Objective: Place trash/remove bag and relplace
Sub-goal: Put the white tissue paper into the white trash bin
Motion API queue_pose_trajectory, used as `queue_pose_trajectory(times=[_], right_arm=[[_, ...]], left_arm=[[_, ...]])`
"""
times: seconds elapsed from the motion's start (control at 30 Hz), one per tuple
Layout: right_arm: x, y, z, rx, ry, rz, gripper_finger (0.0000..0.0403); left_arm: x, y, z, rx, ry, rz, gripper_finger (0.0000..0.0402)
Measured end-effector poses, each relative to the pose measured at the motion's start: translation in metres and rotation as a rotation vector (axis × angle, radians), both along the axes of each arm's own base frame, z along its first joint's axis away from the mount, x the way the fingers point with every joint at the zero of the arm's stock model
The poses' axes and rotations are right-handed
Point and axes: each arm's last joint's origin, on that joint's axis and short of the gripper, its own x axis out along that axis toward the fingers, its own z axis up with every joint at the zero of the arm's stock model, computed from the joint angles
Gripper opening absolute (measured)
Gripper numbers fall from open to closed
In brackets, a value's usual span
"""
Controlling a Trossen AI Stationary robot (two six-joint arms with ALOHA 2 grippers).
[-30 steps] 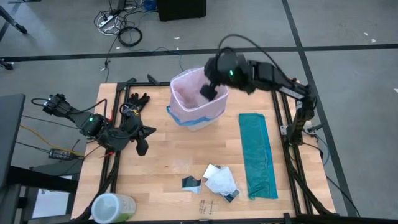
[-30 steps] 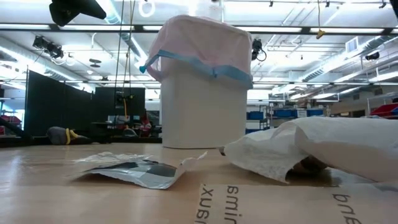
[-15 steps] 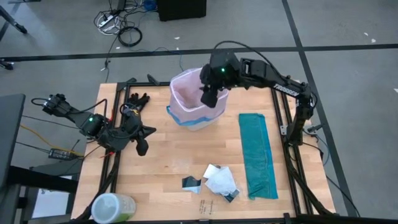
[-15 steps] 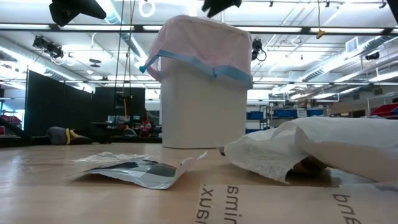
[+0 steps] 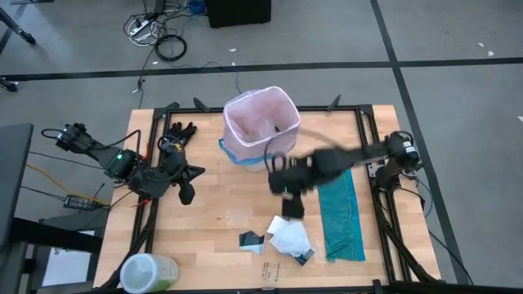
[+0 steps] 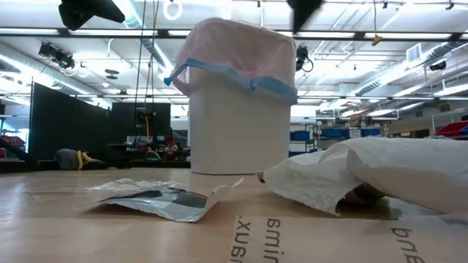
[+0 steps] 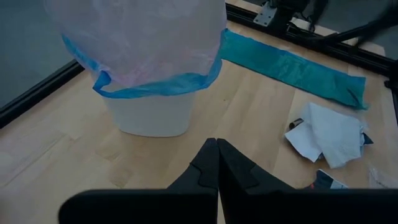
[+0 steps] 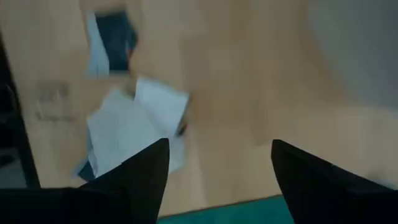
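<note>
- Your right gripper (image 5: 292, 198) has left the bin's mouth and now hangs over the table with fingers spread and nothing between them, so that drop looks finished.
- The remaining trash (image 5: 290, 238) lies just beyond it at six o'clock.
- The bag (image 5: 260, 124) lines the bin at eleven o'clock.
- Your left gripper (image 5: 187, 193) waits shut at nine o'clock.

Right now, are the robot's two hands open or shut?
Left end effector: shut, holding nothing.
Right end effector: open, empty, above the trash.
</note>
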Motion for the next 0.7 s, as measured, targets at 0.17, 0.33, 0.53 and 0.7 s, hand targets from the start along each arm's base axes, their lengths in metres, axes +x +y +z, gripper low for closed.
queue_pose_trajectory(times=[0.17, 0.33, 0.53, 0.7], right_arm=[[-0.012, 0.034, -0.073, 0.046, 0.099, -0.082, 0.0262], [-0.022, 0.044, -0.121, 0.127, 0.103, -0.191, 0.0272], [-0.032, 0.046, -0.157, 0.23, 0.11, -0.252, 0.0276], [-0.036, 0.046, -0.164, 0.25, 0.137, -0.274, 0.0187]], left_arm=[[0.0, 0.0, 0.0, 0.001, 0.0, 0.0, 0.0004], [0.0, 0.0, 0.0, 0.001, 0.0, 0.0, 0.0004], [0.0, 0.0, 0.0, -0.001, -0.001, 0.001, 0.0004], [0.0, 0.0, 0.0, -0.001, -0.001, 0.001, 0.0004]])
